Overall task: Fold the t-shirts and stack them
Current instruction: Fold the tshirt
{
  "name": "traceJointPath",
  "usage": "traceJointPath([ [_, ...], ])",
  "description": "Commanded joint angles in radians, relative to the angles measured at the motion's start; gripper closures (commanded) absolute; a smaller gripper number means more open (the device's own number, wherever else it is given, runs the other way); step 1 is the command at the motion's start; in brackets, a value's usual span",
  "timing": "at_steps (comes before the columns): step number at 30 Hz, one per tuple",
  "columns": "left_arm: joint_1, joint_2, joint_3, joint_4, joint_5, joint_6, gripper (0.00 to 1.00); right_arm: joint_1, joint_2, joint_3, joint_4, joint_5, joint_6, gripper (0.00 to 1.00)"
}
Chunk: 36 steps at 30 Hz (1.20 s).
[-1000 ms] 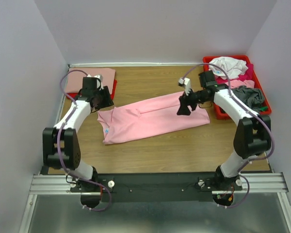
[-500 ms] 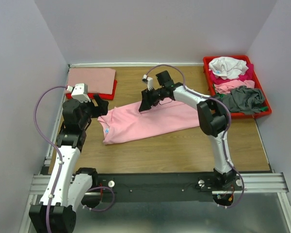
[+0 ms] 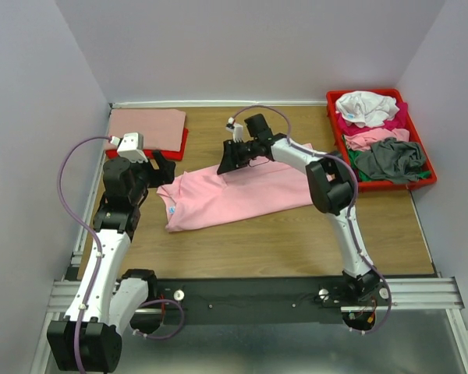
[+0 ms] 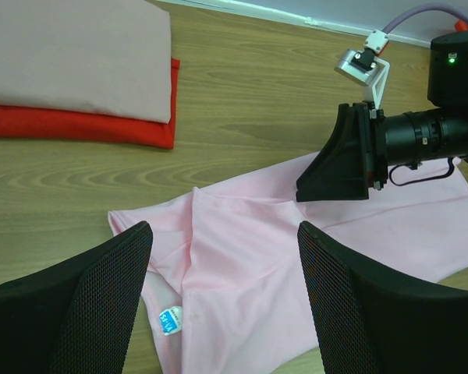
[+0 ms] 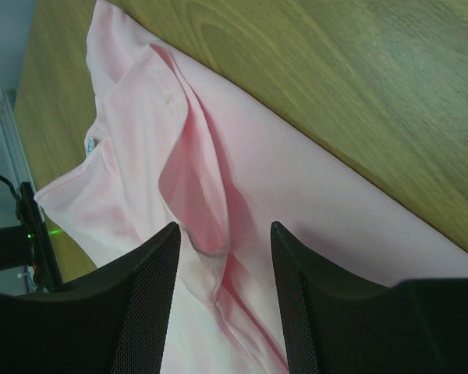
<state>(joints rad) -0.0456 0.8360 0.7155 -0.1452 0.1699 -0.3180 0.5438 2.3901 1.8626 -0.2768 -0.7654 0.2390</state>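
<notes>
Wood table (image 3: 265, 234): pink tee (image 3: 242, 195) spread; L gripper (image 3: 164, 166) wide open, empty; R gripper (image 3: 226, 162) part open over tee, empty.

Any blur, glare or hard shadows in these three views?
Top external: even light, sharp, only soft shadows and no glare on the table. Left wrist: own jaws dark and soft up close, pink shirt and label in focus. Right wrist: jaws blurred, shirt fold sharp.
</notes>
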Motion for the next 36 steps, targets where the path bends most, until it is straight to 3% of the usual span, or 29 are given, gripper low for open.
traceJointPath([
  [1,0.004,0.003,-0.011,0.03,0.025,0.016,0.17,0.027,0.0,-0.025,0.019,-0.018,0.005,0.44],
  [4,0.004,0.002,-0.011,0.03,0.023,0.016,0.17,0.033,-0.008,-0.043,0.018,-0.026,-0.001,0.46],
  [13,0.004,-0.002,-0.013,0.029,0.023,0.01,0.18,0.039,-0.014,-0.01,0.014,0.049,-0.012,0.73],
  [17,0.004,-0.003,-0.013,0.027,0.023,0.011,0.18,0.038,-0.014,0.017,0.004,0.095,-0.032,0.78],
  [31,0.004,-0.009,-0.016,0.021,0.016,-0.01,0.18,0.039,-0.029,0.015,-0.033,0.207,-0.098,0.79],
  [36,0.006,-0.035,-0.04,-0.014,0.034,-0.162,0.18,0.039,-0.078,0.017,-0.053,0.284,-0.154,0.79],
])
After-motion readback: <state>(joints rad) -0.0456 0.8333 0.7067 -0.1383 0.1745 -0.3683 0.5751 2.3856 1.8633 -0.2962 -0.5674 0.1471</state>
